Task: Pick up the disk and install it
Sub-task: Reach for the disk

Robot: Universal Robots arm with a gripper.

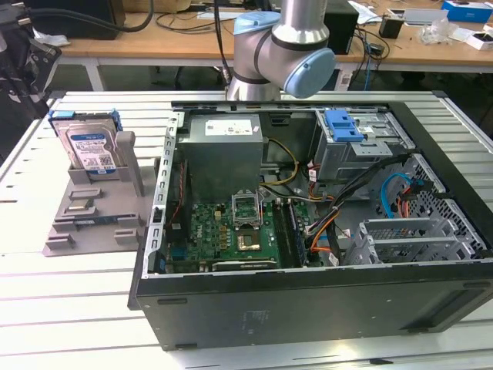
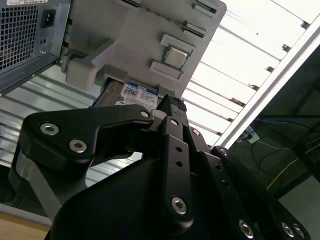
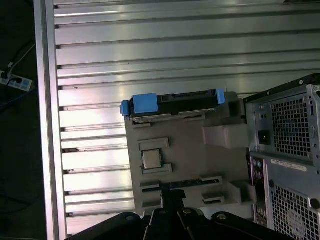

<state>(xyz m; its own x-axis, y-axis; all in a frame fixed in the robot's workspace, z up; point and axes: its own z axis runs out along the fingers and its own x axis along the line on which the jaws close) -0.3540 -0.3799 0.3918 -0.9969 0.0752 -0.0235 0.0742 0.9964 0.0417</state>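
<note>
The disk (image 1: pixel 87 146) stands up on its edge in a slot at the back of the grey stand (image 1: pixel 92 212). Nothing is touching it. The gripper (image 3: pixel 172 196) hangs above the front of the stand, well apart from the disk. Its jaws look pressed together with nothing between them. The open computer case (image 1: pixel 308 231) sits just beside the stand, on the exterior view's right. A small square chip (image 3: pixel 151 159) lies flat on the stand, between the disk and the gripper. The step in hand is the pick-up. To do it well, I think the jaws should open wide and come straight down over the top edge of the disk. They should squeeze the two flat faces, between the blue rails (image 3: pixel 140 105). A straight lift would keep the disk from catching on the stand's posts. The disk has a white and blue label, seen in the second wrist view, but the print is too small to read.
</note>
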